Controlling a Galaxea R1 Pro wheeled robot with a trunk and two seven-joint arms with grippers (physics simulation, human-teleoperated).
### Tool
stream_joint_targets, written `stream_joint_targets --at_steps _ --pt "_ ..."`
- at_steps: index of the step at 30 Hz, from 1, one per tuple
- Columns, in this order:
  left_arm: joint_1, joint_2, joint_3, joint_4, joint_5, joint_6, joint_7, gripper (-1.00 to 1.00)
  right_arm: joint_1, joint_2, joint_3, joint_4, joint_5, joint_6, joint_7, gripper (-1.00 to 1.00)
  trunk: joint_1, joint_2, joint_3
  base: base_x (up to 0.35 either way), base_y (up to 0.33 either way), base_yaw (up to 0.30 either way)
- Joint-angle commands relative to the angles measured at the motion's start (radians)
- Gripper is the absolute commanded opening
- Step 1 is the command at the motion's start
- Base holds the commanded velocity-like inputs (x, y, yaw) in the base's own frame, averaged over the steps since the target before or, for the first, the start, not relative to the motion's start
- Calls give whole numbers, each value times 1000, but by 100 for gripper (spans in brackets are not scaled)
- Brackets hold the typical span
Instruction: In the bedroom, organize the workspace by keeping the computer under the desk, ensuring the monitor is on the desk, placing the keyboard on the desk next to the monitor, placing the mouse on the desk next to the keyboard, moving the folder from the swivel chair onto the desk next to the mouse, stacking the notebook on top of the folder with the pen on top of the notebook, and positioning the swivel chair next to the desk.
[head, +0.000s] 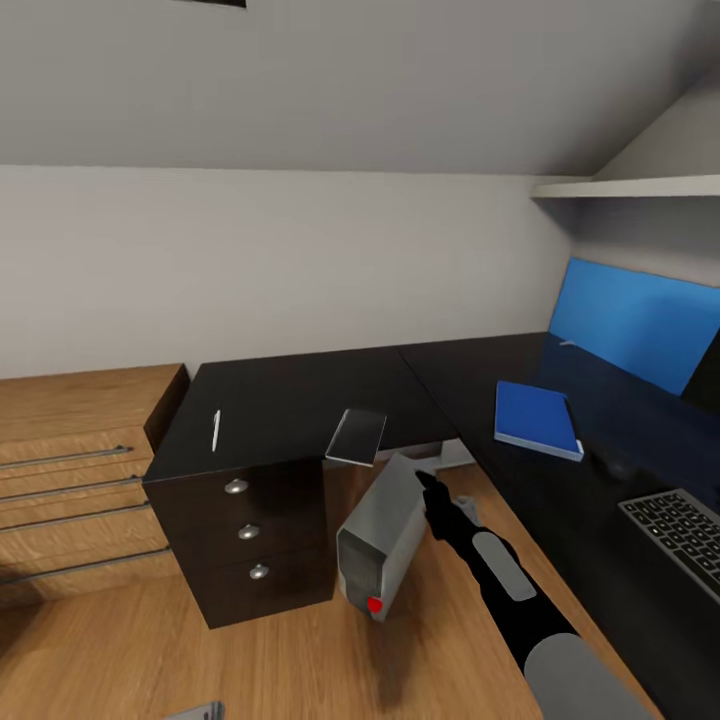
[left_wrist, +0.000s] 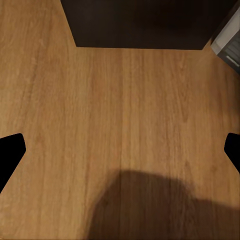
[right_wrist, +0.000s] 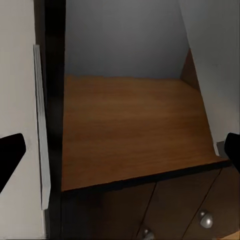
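On the black desk (head: 300, 395) lie a white pen (head: 215, 430), a dark grey notebook (head: 357, 436) overhanging the front edge, and the blue folder (head: 537, 418). The keyboard (head: 680, 535) sits at the right, with a faint dark mouse (head: 618, 465) beyond it and the monitor's (head: 706, 375) black edge behind. The silver computer (head: 385, 535) leans tilted on the floor under the desk. Beside its top is my right gripper (head: 427, 487) (right_wrist: 120, 150), open. Over bare floor, my left gripper (left_wrist: 120, 150) is open too. The swivel chair is out of view.
Black drawers (head: 250, 530) with round knobs (right_wrist: 205, 217) stand under the desk's left end, next to a light wooden chest (head: 70, 480). A blue back panel (head: 640, 320) and a white shelf (head: 630, 187) are at the right. The wooden floor (left_wrist: 120, 110) spreads in front.
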Motion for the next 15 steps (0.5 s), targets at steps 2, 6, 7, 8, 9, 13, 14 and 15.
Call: stream_joint_targets --at_steps 2,6,7,8,9,13,14,15 --pt "0 -1 1 -3 8 5 3 100 0 0 1 0 -8 5 26 100 8 -15 -7 0 0 0" --pt "0 -1 1 -3 7 5 3 100 4 -1 0 0 -8 9 104 100 23 -43 -20 0 0 0" --pt "0 -1 1 -3 7 5 3 100 6 -1 0 0 -7 9 118 100 27 -50 -23 0 0 0" --pt "0 -1 1 -3 7 5 4 100 7 -1 0 0 -7 9 123 100 31 -57 -26 0 0 0" --pt "0 -1 0 -3 7 5 4 100 8 -1 0 0 -7 9 127 100 35 -64 -29 0 0 0" --pt "0 -1 1 -3 7 5 5 100 10 0 0 1 -7 10 139 100 50 -92 -42 0 0 0" --pt "0 -1 0 -3 7 5 5 100 10 0 0 1 -7 10 140 100 54 -99 -45 0 0 0" --pt "0 -1 0 -3 7 5 5 100 10 1 1 1 -7 10 141 100 58 -106 -48 0 0 0"
